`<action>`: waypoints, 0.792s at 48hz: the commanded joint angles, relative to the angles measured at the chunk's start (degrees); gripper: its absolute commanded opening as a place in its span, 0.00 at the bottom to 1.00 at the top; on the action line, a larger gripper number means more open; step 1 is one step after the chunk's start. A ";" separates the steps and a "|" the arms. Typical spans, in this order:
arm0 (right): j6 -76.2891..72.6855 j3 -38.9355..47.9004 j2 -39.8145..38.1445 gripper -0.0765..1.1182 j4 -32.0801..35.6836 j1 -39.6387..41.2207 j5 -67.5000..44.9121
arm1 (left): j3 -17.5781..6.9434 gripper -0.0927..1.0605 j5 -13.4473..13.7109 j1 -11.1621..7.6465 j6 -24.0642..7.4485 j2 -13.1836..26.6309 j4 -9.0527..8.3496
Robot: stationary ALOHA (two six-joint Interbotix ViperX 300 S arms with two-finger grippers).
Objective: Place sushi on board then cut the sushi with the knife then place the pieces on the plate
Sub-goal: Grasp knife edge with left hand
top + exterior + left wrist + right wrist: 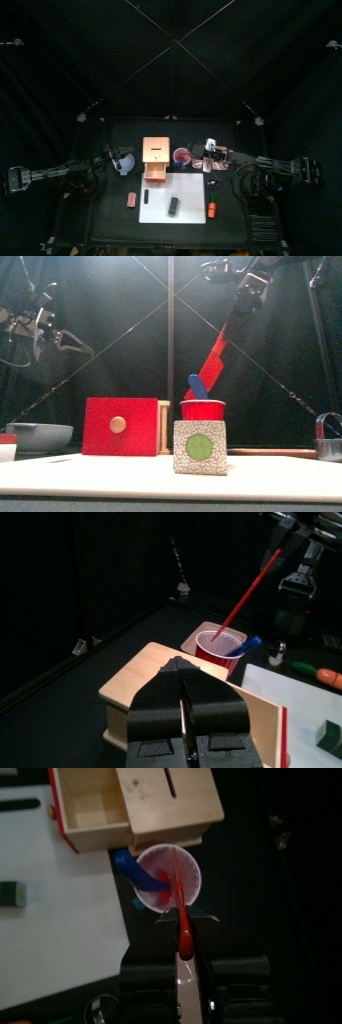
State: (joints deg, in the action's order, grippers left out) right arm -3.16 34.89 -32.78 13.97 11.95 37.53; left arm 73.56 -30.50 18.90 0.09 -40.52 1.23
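Seen from above, the white rectangular cutting board (190, 188) lies at the table's middle. The toy sushi roll of dark green blocks (174, 207) already rests on it, toward the front edge. Behind the board stand the pale wooden box (156, 150) and, just beside it, the round red plastic cup (182, 155). From the front, my right gripper (238, 306) hangs high over the cup and holds the flat red toy knife (214, 356) slanted, its lower tip at the cup's mouth. The blue toy knife (197, 384) stands inside the cup. The roll sits nearest the camera, showing a speckled end face with a green round centre. From the left wrist, my left gripper (185, 667) hovers over the box with its jaws pressed together and nothing between them. From the right wrist, my right jaws are clenched on the red knife's handle end, and the blade points down at the cup. I judge the knife light, stiff and smooth. Held at the handle end it is rightly taken for cutting, but it could pivot in the jaws under side load. I judge the roll light and rigid, likely to part at its block seams, so the blade should meet a seam squarely.
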 commanded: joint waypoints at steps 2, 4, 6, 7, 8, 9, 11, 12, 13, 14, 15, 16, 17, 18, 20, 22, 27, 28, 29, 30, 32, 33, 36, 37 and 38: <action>0.26 3.87 -6.15 0.32 -3.87 0.00 -10.37 | -4.39 0.45 -0.79 -3.34 0.00 4.48 -0.62; 0.44 5.54 -7.56 0.32 -4.75 -0.09 -14.24 | -5.45 0.50 -1.41 -4.04 -0.09 6.42 -0.79; 0.53 8.00 -8.79 0.32 -5.19 -0.26 -18.63 | -6.50 0.56 -2.29 -4.75 -0.09 8.26 -0.88; 0.53 9.14 -9.23 0.32 -5.27 -0.35 -20.39 | -6.86 0.57 -2.55 -4.92 -0.18 8.88 -0.88; 0.53 10.20 -9.49 0.32 -5.36 -0.53 -21.88 | -7.38 0.59 -2.90 -5.36 -0.18 9.76 -0.97; 0.44 11.16 -9.58 0.32 -5.54 -0.70 -23.29 | -7.82 0.61 -3.34 -5.71 -0.26 10.55 -1.14; 0.26 12.57 -9.49 0.32 -5.80 -1.23 -25.58 | -8.53 0.64 -4.22 -6.59 -0.26 12.22 -1.67; 0.44 13.27 -9.40 0.32 -5.89 -1.67 -26.89 | -8.88 0.65 -4.66 -6.86 -0.35 13.01 -2.11; 0.44 13.89 -9.40 0.32 -6.06 -2.20 -28.21 | -9.14 0.65 -5.10 -7.21 -0.35 13.80 -2.55; 0.44 14.59 -9.23 0.32 -6.15 -2.90 -29.97 | -9.40 0.66 -5.45 -7.38 -0.35 14.50 -3.08; 0.44 14.94 -9.23 0.32 -6.15 -3.25 -30.85 | -9.67 0.67 -5.80 -7.65 -0.35 15.21 -3.52; 0.44 15.38 -9.14 0.32 -6.15 -3.69 -31.99 | -9.76 0.67 -6.15 -7.82 -0.35 15.73 -3.87; 0.44 15.82 -9.05 0.32 -6.15 -4.13 -33.13 | -10.02 0.67 -6.59 -8.09 -0.26 16.44 -4.31; 0.44 16.17 -8.96 0.32 -6.15 -4.48 -33.84 | -10.28 0.67 -7.03 -8.35 -0.26 16.96 -4.66; 0.44 17.05 -8.79 0.32 -6.15 -5.19 -35.86 | -10.55 0.68 -7.56 -8.70 -0.26 17.93 -4.83; 0.44 17.67 -8.53 0.32 -6.15 -5.80 -37.00 | -10.99 0.69 -8.00 -9.05 -0.26 18.98 -5.01; 0.26 18.46 -7.21 0.32 -6.15 -6.86 -38.32 | -11.69 0.75 -8.26 -9.76 0.18 21.36 -4.83; 0.26 18.46 -6.94 0.32 -6.15 -6.86 -38.32 | -12.04 0.77 -8.26 -9.93 0.18 21.97 -4.75; 0.26 18.37 -6.33 0.32 -6.15 -6.68 -38.41 | -12.57 0.79 -8.35 -10.20 0.18 22.59 -4.83; 0.26 18.28 -5.80 0.32 -6.15 -6.68 -38.58 | -13.10 0.81 -8.35 -10.46 0.18 23.47 -4.92; 0.44 18.19 -4.92 0.32 -6.15 -6.68 -38.67 | -14.15 0.85 -8.35 -11.16 0.09 24.87 -4.83; 0.44 18.11 -4.57 0.32 -6.15 -6.68 -38.76 | -14.77 0.87 -8.35 -11.51 0.09 25.66 -4.83; 0.44 18.02 -3.16 0.32 -6.15 -6.77 -39.02 | -16.44 0.92 -8.35 -12.04 0.09 28.13 -4.75; 0.44 17.93 -2.81 0.32 -6.15 -6.77 -39.20 | -16.96 0.93 -8.35 -12.22 0.09 28.83 -4.75; 0.44 17.93 -2.46 0.32 -6.15 -6.77 -39.37 | -17.49 0.93 -8.35 -12.22 0.09 29.36 -4.83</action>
State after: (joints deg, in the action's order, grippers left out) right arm -2.81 53.96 -35.86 8.00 5.19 -0.88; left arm 58.97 -38.32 7.12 0.18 -12.74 -3.60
